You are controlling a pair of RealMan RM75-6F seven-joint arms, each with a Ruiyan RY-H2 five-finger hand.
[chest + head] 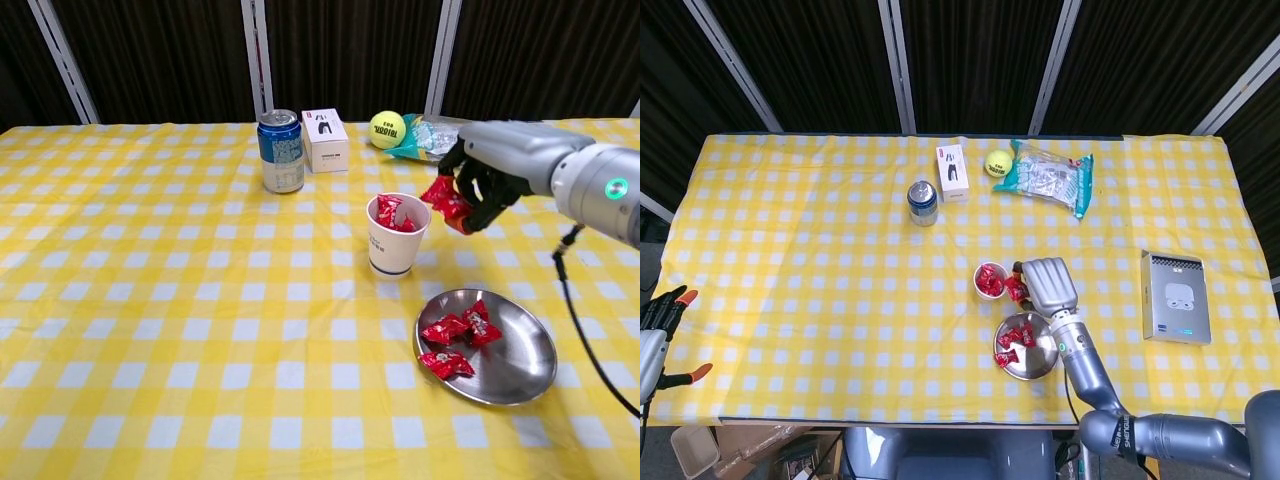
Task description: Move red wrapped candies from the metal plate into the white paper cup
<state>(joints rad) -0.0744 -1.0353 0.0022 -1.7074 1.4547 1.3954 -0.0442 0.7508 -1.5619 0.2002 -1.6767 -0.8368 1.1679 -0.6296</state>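
The white paper cup point(396, 246) stands mid-table with red candies inside; the head view shows it too point(989, 281). My right hand point(495, 172) hovers just right of the cup's rim and pinches a red wrapped candy point(446, 201). Seen from the head, that hand point(1048, 285) lies right of the cup, behind the plate. The metal plate point(522, 372) sits in front of the cup to the right, with three red candies point(456, 333) on its left half. My left hand point(656, 325) hangs off the table's left edge, fingers apart and holding nothing.
A soda can point(282, 150), a white box point(325, 140), a tennis ball point(387, 129) and a plastic bag point(432, 136) line the back of the table. A grey box point(1176, 296) lies at the right side.
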